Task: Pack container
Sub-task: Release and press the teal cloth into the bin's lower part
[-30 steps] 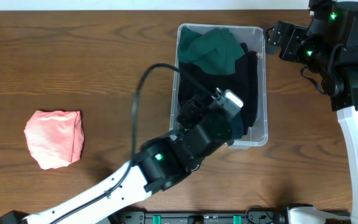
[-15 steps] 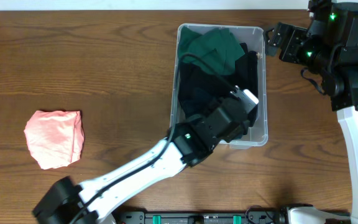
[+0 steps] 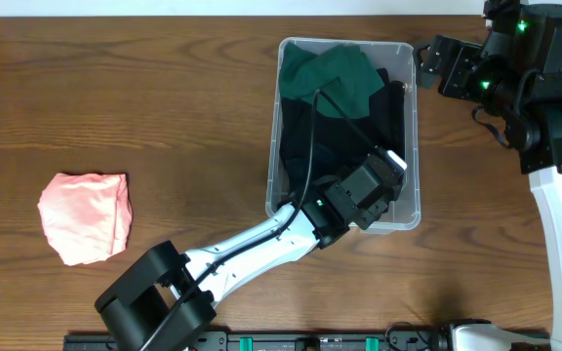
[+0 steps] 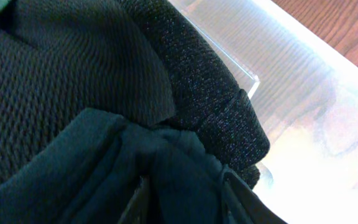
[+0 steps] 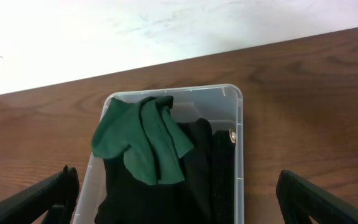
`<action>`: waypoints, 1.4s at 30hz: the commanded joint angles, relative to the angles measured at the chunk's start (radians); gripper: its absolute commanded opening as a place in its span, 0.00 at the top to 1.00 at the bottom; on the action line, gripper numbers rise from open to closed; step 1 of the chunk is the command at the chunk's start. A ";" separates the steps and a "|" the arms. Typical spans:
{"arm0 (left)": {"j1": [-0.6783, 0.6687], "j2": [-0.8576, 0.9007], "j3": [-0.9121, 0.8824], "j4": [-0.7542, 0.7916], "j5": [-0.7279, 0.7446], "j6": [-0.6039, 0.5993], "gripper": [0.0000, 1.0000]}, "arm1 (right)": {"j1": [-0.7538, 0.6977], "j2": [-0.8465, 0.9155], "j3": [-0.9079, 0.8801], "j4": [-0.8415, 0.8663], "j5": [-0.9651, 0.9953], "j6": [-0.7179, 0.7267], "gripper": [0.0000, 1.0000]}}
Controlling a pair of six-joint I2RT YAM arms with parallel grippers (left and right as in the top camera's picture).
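The clear container [image 3: 418, 127] stands at the table's middle right; its wall shows in the left wrist view [image 4: 303, 106] and its rim in the right wrist view [image 5: 238, 124]. It holds a green garment [image 3: 332, 76] at the far end and black garments [image 3: 335, 136]. My left gripper [image 3: 374, 185] is down inside the container's near end, shut [image 4: 185, 186] on a dark blue garment [image 4: 104, 174] that lies against a black knit garment [image 4: 73, 68]. My right gripper [image 3: 427, 63] is open and empty by the container's far right corner, its fingers wide apart [image 5: 178, 177].
A folded pink garment [image 3: 84, 216] lies on the wooden table at the left. The left arm's black cable [image 3: 312, 127] arcs over the container. The right arm's forearm and wrist fill the right edge.
My left gripper has moved right and deeper into the container's near end with the dark blue garment. The right arm has not moved.
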 commanded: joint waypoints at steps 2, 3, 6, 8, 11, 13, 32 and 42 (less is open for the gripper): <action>-0.004 0.006 0.003 -0.015 0.026 -0.027 0.61 | -0.006 -0.005 0.002 -0.001 0.002 0.007 0.01; -0.002 -0.003 0.003 -0.003 0.020 -0.027 0.61 | -0.006 -0.005 0.002 -0.001 0.002 0.007 0.01; 0.011 -0.054 0.003 0.039 -0.012 -0.027 0.60 | -0.006 -0.005 0.002 -0.001 0.002 0.007 0.01; 0.027 -0.094 0.003 0.064 -0.029 -0.027 0.58 | -0.006 -0.005 0.002 -0.001 0.002 0.007 0.01; 0.064 -0.135 0.003 0.096 -0.032 -0.028 0.56 | -0.006 -0.005 0.002 -0.001 0.002 0.007 0.01; 0.092 -0.139 0.003 0.107 -0.032 -0.028 0.56 | -0.006 -0.005 0.002 -0.001 0.002 0.007 0.01; 0.137 0.115 0.002 0.067 0.250 -0.181 0.65 | -0.006 -0.005 0.002 -0.001 0.002 0.007 0.01; 0.217 -0.137 0.002 0.066 0.204 -0.178 0.56 | -0.006 -0.005 0.002 -0.001 0.002 0.007 0.01</action>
